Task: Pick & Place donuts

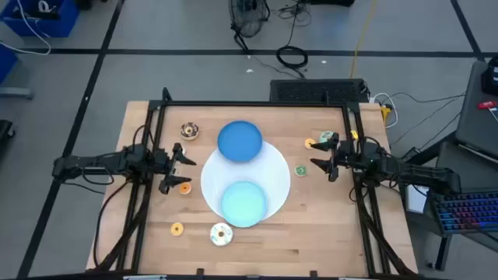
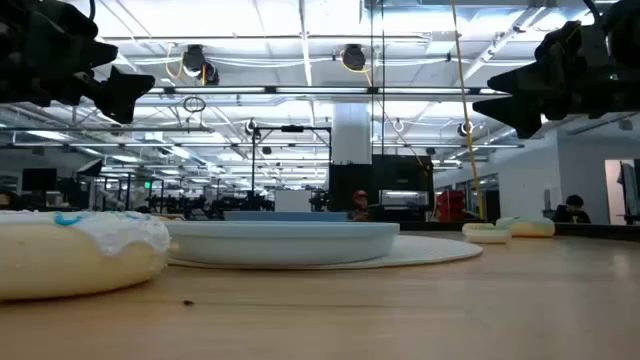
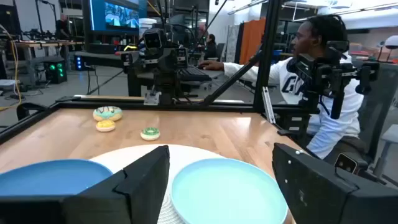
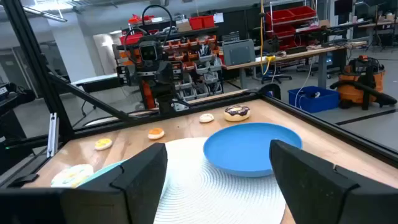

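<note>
Both arms hang above the wooden table (image 1: 311,225), one at each side of the round white mat (image 1: 274,167) in the middle. The left gripper (image 1: 177,165) has its fingers spread apart with nothing between them, high above the table. The right gripper (image 1: 320,162) is likewise spread wide and empty, near the mat's right edge.

Two plates sit on the mat: a dark blue plate (image 1: 240,141) at the far side and a light blue plate (image 1: 243,203) at the near side. Neither carries a donut.

The donuts lie scattered on the bare wood. A chocolate donut (image 1: 189,131) sits near the far left corner. A yellow donut (image 1: 177,229) and a white frosted donut (image 1: 222,233) lie toward the near edge, left of the light plate. On the right, a teal donut (image 1: 327,138) and a small orange-yellow donut (image 1: 310,143) lie close together, with a small green donut (image 1: 300,170) just off the mat.

A person (image 3: 311,74) sits at a desk beyond the table.
</note>
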`<action>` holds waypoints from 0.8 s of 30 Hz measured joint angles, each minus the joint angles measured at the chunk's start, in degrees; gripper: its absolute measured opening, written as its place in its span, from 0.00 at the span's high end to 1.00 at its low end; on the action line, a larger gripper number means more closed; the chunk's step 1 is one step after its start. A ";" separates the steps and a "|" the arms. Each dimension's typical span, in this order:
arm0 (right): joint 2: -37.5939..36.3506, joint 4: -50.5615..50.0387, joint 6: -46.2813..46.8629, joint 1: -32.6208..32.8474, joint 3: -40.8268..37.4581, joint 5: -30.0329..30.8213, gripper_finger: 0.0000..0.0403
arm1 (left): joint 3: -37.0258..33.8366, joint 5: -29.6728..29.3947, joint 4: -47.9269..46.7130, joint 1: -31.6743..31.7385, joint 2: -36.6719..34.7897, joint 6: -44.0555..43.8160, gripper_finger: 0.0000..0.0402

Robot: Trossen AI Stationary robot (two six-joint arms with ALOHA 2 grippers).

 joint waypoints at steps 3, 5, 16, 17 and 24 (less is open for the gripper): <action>0.01 0.00 0.01 -0.02 -0.01 -0.01 0.33 | -0.01 0.00 0.00 0.01 0.00 0.00 0.29; 0.02 0.00 0.00 -0.01 0.00 -0.01 0.33 | 0.00 0.01 -0.01 -0.01 -0.01 0.00 0.29; 0.02 0.00 0.00 -0.02 -0.02 0.00 0.33 | 0.00 0.00 -0.01 -0.01 0.00 0.00 0.32; 0.01 0.00 0.00 -0.01 -0.01 -0.02 0.33 | 0.00 0.01 0.00 0.00 -0.02 0.00 0.31; 0.02 0.00 0.02 -0.02 -0.01 -0.01 0.33 | -0.01 0.01 -0.01 0.01 -0.02 0.00 0.31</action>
